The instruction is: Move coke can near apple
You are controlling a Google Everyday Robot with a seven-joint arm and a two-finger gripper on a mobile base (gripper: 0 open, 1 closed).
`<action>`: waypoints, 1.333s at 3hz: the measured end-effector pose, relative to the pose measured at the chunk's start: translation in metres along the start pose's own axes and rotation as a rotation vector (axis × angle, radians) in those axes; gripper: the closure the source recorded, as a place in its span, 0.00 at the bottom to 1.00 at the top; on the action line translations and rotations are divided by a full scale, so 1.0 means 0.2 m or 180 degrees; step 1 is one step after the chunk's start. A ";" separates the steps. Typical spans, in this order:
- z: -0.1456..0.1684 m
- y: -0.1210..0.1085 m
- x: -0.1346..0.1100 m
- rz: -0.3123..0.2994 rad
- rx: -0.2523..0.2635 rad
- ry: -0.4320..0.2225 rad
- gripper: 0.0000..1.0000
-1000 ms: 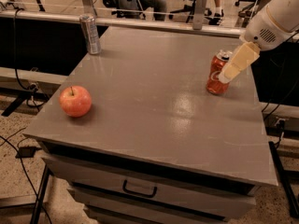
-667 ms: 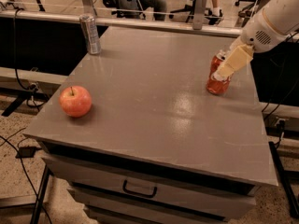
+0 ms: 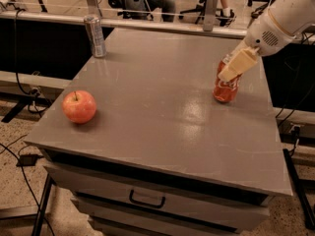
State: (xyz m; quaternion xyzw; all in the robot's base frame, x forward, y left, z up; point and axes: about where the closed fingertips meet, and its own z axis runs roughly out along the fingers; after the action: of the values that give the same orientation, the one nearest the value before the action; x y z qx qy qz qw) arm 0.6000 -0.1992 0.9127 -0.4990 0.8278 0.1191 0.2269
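Far left, near the front-left corner of the grey table (image 3: 162, 117): the apple (image 3: 78, 106), red-orange, stem up, resting alone on the tabletop. We note nothing touching it.

Back-left corner: a slim silver can (image 3: 94, 36), upright, well apart from the apple.

Centre: bare tabletop with a dull glare patch. Below the front edge, a drawer with a dark handle (image 3: 146, 199).

Right side, toward the back-right: the coke can (image 3: 225, 88), red with white script, standing on the table and leaning slightly. It is well apart from the apple, almost the full table width between them.

Right of that, coming in from the upper right: the white arm (image 3: 283, 18), ending in the gripper (image 3: 230, 71). We see its cream-coloured part laid across the can's upper section, hiding the top. The gripper is at the can and overlaps it, but we cannot tell whether it is clamped on the can or merely spread beside it.
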 end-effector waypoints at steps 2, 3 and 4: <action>-0.06 0.20 -0.32 -0.0427 -0.0354 -0.0445 1.00; 0.01 0.34 -0.55 -0.0795 -0.0526 -0.0626 1.00; 0.16 0.52 -0.79 -0.1178 -0.0751 -0.0689 1.00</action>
State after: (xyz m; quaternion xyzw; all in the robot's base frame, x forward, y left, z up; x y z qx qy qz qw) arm 0.5807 -0.0145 0.9592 -0.6495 0.6736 0.2240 0.2724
